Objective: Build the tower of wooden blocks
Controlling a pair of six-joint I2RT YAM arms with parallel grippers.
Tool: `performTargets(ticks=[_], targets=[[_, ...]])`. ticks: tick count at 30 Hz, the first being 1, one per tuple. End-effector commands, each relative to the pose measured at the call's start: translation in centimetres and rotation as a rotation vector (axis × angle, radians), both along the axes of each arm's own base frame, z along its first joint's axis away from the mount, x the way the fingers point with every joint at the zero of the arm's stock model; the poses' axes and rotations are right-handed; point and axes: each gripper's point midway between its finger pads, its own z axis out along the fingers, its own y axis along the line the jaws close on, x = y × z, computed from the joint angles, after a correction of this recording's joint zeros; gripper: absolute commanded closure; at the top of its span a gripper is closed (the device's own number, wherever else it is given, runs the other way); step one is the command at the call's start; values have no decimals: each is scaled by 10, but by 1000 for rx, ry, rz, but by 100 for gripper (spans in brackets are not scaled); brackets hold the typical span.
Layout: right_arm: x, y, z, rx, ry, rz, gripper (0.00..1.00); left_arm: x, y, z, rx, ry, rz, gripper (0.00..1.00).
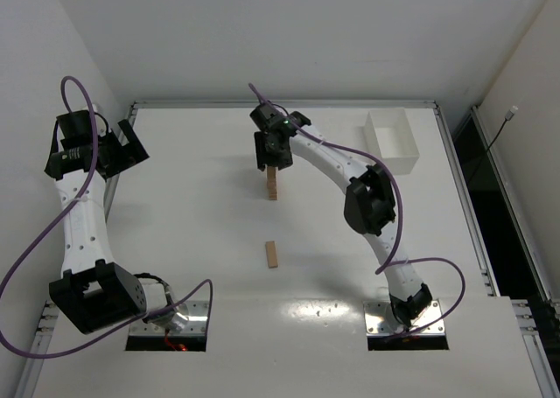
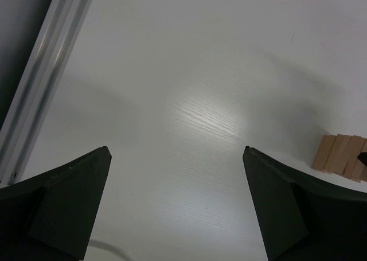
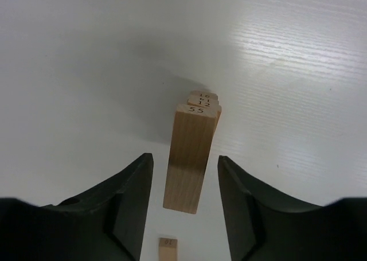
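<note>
Top view: the tower (image 1: pixel 272 186) stands near the middle of the table (image 1: pixel 192 240), a narrow stack of tan wood blocks, and the right gripper (image 1: pixel 272 156) hangs right over its top. In the right wrist view the right gripper (image 3: pixel 184 159) is spread just wider than the stack. Its two dark fingers (image 3: pixel 133 199) flank the top block on either side, with a sliver of white tabletop showing in each gap, so we read no contact and no grip. The tower (image 3: pixel 190 158) fills the centre of that view; the block ends at its far side sit slightly stepped and carry small handwritten numbers, 55 on the top one. One loose block (image 1: pixel 272 254) lies flat on the table nearer the arm bases, well apart from the tower and roughly in line with it. The same loose block (image 3: pixel 167 249) peeks in at the bottom edge of the right wrist view. The left gripper (image 1: pixel 129 146) is off at the far left of the table, well away from the blocks. Its wrist view shows the left gripper (image 2: pixel 176 151) spread wide over the white tabletop, holding nothing, with a metal rail (image 2: pixel 43 77) along the left. At the right edge a few tan slabs side by side are probably the tower (image 2: pixel 339 154), though the frame cuts them off. A white bin (image 1: pixel 391 138) sits at the far right corner, apart from everything else.
</note>
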Motion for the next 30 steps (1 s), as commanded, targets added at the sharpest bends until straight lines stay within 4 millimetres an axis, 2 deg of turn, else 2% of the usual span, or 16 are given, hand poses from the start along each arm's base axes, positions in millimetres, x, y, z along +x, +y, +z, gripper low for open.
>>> performTargets(ticks=[1, 6, 11, 13, 15, 19, 20, 21, 22, 23, 24, 25, 26, 28, 29, 30], targets=[[1, 7, 4, 8, -19, 23, 52, 8, -4, 14, -1, -50, -14, 0], [3, 8, 16, 22, -47, 35, 22, 7, -3, 14, 6, -49, -20, 0], [0, 8, 57, 71, -114, 72, 20, 6, -5, 17, 10, -58, -33, 0], [-14, 9, 86, 101, -149, 135, 20, 4, -6, 17, 12, -61, -33, 0], [-33, 10, 91, 114, -145, 224, 20, 1, -9, 17, 7, -66, -40, 0], [-66, 5, 130, 121, -279, 441, 20, -3, -14, 14, 1, -67, -63, 0], [-75, -8, 116, 77, -272, 471, 20, -6, -17, 13, 1, -69, -80, 0], [-84, -19, 142, 83, -350, 507, 19, -9, -21, 13, -7, -74, -91, 0], [-86, -27, 147, 41, -413, 584, 17, -7, -20, 14, 4, -82, -97, 0], [-94, -47, 121, -35, -387, 593, 16, -10, -23, 13, -3, -84, -105, 0], [-97, -66, 134, -53, -431, 583, 16, -11, -23, 8, -7, -74, -105, 0], [-98, -84, 125, -102, -425, 567, 16, -10, -25, 9, -13, -76, -112, 0], [-95, -122, 99, -180, -371, 507, 16, -11, -25, 5, -17, -68, -111, 0], [-101, -165, 69, -241, -307, 464, 16, -11, -28, 5, -10, -67, -126, 0], [-95, -203, 71, -273, -308, 362, 16, -11, -28, 5, -10, -67, -127, 0], [-96, -223, 64, -292, -286, 305, 16, -9, -28, 7, -11, -79, -134, 0]])
